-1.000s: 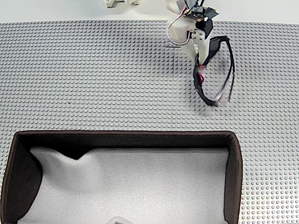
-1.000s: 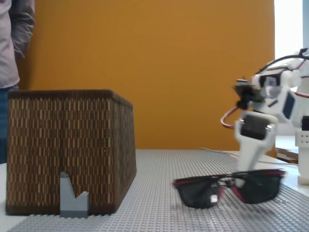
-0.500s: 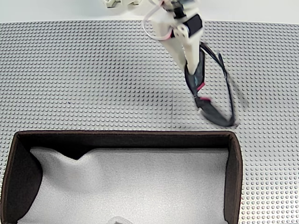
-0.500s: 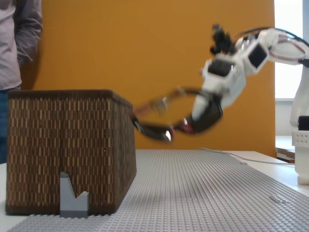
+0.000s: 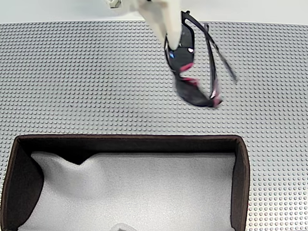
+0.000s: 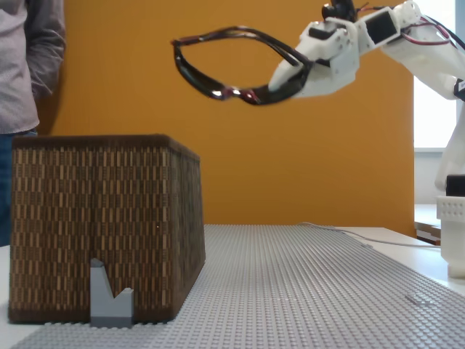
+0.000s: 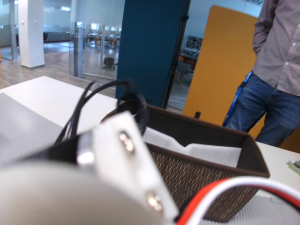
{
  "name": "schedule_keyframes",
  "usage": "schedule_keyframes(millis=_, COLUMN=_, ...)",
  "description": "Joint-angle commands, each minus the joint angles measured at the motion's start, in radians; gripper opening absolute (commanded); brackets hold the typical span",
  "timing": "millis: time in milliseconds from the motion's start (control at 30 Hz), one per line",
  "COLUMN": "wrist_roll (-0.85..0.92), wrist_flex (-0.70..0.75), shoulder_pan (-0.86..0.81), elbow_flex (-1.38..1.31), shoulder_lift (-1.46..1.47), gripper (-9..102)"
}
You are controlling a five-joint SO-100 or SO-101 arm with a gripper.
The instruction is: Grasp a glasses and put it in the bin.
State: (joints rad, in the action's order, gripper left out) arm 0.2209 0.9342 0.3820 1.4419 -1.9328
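The glasses (image 5: 194,92) hang in the air with my gripper (image 5: 175,41) shut on them near one lens. In the side fixed view the glasses (image 6: 243,94) are held high, above and right of the bin (image 6: 102,218), with my gripper (image 6: 282,78) at their right end. From above, the bin (image 5: 125,138) with its white padding lies at the bottom of the view, and the glasses are over the grey plate beyond its far wall. In the wrist view the dark frame (image 7: 139,110) curls past a white finger (image 7: 123,154), with the bin (image 7: 197,180) behind it.
A grey studded baseplate (image 5: 72,77) covers the table. A small grey block (image 6: 110,298) leans against the bin's front wall. A person (image 6: 29,65) stands behind the bin, seen in the wrist view in jeans (image 7: 276,108). The arm's white base (image 6: 454,233) stands at the right.
The gripper lifted the glasses off the baseplate and raised them well above the height of the bin's rim, carrying them left in the side view toward the bin.
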Motion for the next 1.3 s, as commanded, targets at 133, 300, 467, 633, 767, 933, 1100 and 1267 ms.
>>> schedule_keyframes(millis=133, wrist_roll=-0.114, wrist_flex=-0.003, shoulder_pan=-0.104, elbow_flex=-0.181, shoulder_lift=0.192, gripper=-1)
schedule_keyframes(millis=300, wrist_roll=-0.199, wrist_flex=0.101, shoulder_pan=-0.135, elbow_flex=-0.433, shoulder_lift=0.400, gripper=-1)
schedule_keyframes(millis=467, wrist_roll=-0.276, wrist_flex=0.176, shoulder_pan=-0.146, elbow_flex=-0.597, shoulder_lift=0.529, gripper=-1)
schedule_keyframes(millis=633, wrist_roll=-0.345, wrist_flex=0.282, shoulder_pan=-0.169, elbow_flex=-0.804, shoulder_lift=0.680, gripper=-1)
schedule_keyframes(millis=767, wrist_roll=-0.373, wrist_flex=0.370, shoulder_pan=-0.187, elbow_flex=-0.989, shoulder_lift=0.802, gripper=4)
schedule_keyframes(millis=933, wrist_roll=-0.377, wrist_flex=0.446, shoulder_pan=-0.193, elbow_flex=-1.169, shoulder_lift=0.900, gripper=18)
schedule_keyframes(millis=1100, wrist_roll=-0.370, wrist_flex=0.486, shoulder_pan=-0.193, elbow_flex=-1.301, shoulder_lift=0.960, gripper=20)
schedule_keyframes(millis=1267, wrist_roll=-0.364, wrist_flex=0.499, shoulder_pan=-0.193, elbow_flex=-1.351, shoulder_lift=0.992, gripper=20)
